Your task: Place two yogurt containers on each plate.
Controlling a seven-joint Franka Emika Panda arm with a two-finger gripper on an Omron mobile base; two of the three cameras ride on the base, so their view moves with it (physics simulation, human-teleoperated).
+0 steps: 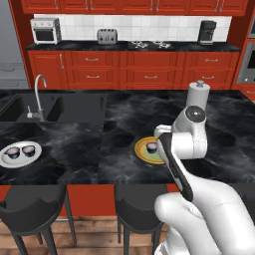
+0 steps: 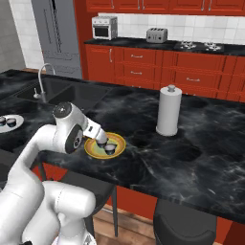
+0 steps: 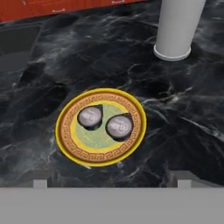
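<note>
We've got two yogurt cups [image 3: 105, 121] side by side in the middle of the yellow plate [image 3: 70, 146], claw [image 3: 111, 181] wide open above.

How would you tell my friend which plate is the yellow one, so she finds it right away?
Look for the tall white paper towel roll standing on the black counter. Near it, by the counter's front edge, lies the yellow plate with two yogurt cups on it. Unlike the plain white plate by the sink, it has a greenish middle and a patterned orange ring.
</note>
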